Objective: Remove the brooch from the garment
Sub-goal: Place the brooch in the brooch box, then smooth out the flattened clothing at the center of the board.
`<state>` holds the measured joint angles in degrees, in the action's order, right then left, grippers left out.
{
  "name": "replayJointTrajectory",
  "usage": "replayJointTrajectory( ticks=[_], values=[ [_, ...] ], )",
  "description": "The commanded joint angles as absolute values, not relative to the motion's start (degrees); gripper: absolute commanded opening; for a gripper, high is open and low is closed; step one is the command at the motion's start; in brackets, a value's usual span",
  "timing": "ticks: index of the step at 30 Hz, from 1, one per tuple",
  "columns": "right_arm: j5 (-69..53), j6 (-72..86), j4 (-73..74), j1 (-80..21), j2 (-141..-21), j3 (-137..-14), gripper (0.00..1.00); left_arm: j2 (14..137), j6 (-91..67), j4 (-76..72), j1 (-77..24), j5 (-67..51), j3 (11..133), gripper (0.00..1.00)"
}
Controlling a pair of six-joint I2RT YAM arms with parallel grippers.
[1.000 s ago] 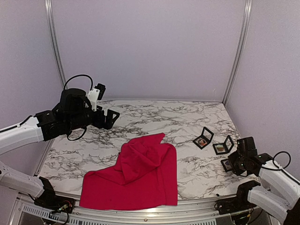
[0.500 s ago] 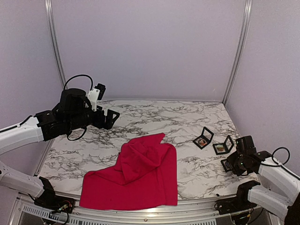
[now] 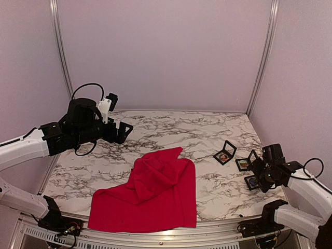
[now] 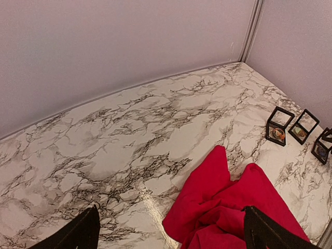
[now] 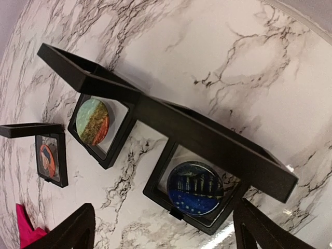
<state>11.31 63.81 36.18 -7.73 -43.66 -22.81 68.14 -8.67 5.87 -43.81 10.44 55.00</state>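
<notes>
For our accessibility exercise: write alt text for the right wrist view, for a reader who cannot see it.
Three open black display boxes on a marble table hold a blue brooch nearest, a green-and-orange brooch and a reddish brooch beyond. The right gripper's open fingertips frame the bottom edge; a corner of the red garment shows lower left.

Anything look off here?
No brooch shows on the shirt, which lies bunched and folded over itself. The only brooches in view sit in three open cases by the right gripper. Nothing spilled or broken.
</notes>
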Motion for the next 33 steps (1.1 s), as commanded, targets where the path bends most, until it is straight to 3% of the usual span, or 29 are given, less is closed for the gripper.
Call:
replayJointTrajectory(
  ticks=[1, 11, 19, 33],
  values=[
    [9.9, 61.3, 37.9, -7.3, -45.0, -26.2, 0.98, 68.3, -9.0, 6.1, -43.5, 10.0, 54.8, 0.99],
    [7.1, 55.6, 37.2, -7.3, -50.4, -31.8, 0.99, 69.7, -10.3, 7.1, -43.5, 10.6, 56.7, 0.99],
    [12.0, 52.2, 36.8, -10.6, -51.6, -36.8, 0.99, 72.7, -14.6, 8.8, -43.2, 11.5, 58.9, 0.99],
    [27.8, 50.4, 33.7, -27.3, -58.2, -48.6, 0.99, 82.2, -19.3, 14.4, -41.2, 11.0, 65.3, 0.99]
  ],
)
